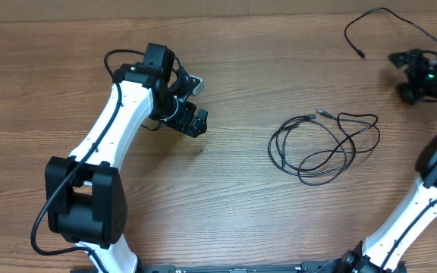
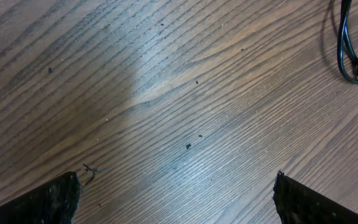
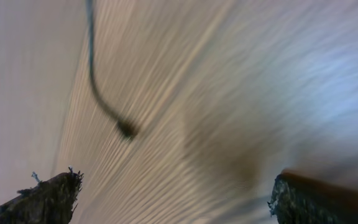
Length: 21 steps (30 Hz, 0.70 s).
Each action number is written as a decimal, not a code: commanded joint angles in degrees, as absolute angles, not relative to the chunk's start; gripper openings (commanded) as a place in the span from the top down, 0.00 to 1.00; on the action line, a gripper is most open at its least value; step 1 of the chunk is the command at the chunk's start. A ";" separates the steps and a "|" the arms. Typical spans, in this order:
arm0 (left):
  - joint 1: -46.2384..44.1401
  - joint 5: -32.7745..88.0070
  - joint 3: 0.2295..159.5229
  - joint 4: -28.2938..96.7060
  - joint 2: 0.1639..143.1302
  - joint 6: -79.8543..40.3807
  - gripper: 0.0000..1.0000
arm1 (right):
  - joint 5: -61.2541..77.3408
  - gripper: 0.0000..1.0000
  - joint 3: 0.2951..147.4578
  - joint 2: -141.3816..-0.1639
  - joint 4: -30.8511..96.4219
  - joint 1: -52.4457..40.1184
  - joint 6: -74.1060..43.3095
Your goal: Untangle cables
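A loose tangle of thin black cables (image 1: 325, 141) lies on the wooden table right of centre, with a small plug at its top. A separate black cable (image 1: 381, 15) curves along the far right, its plug end (image 1: 363, 54) lying free. My left gripper (image 1: 197, 102) stands open well left of the tangle with nothing between its fingers. The left wrist view shows only a loop of cable (image 2: 352, 56) at its upper right, far from the open gripper (image 2: 176, 199). My right gripper (image 1: 399, 76) is open just right of the separate cable's end. Its blurred wrist view shows that cable (image 3: 95, 81) and plug (image 3: 127, 129) ahead of the open gripper (image 3: 176, 196).
The left arm's white links (image 1: 116, 121) reach from the front left across the table (image 1: 234, 212). The right arm (image 1: 423, 197) rises along the right edge. A brown strip or board (image 1: 203, 7) borders the far edge of the table.
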<state>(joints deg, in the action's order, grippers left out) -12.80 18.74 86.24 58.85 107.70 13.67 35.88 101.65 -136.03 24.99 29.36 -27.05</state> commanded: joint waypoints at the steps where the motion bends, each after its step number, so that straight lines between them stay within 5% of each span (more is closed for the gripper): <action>1: -13.52 18.61 86.28 58.83 108.38 13.50 0.01 | 37.76 0.00 98.76 -140.05 24.47 23.51 -25.19; 12: -13.52 18.61 86.28 58.83 108.38 13.50 0.00 | 26.41 0.00 98.74 -140.05 16.97 13.67 -28.69; 21: -13.52 18.61 86.28 58.83 108.38 13.50 0.01 | 25.52 0.01 98.74 -140.05 22.87 11.68 -28.71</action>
<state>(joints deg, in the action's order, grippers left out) -12.80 18.74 86.24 58.87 107.70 13.69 28.08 101.34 -136.75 18.63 12.49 -27.38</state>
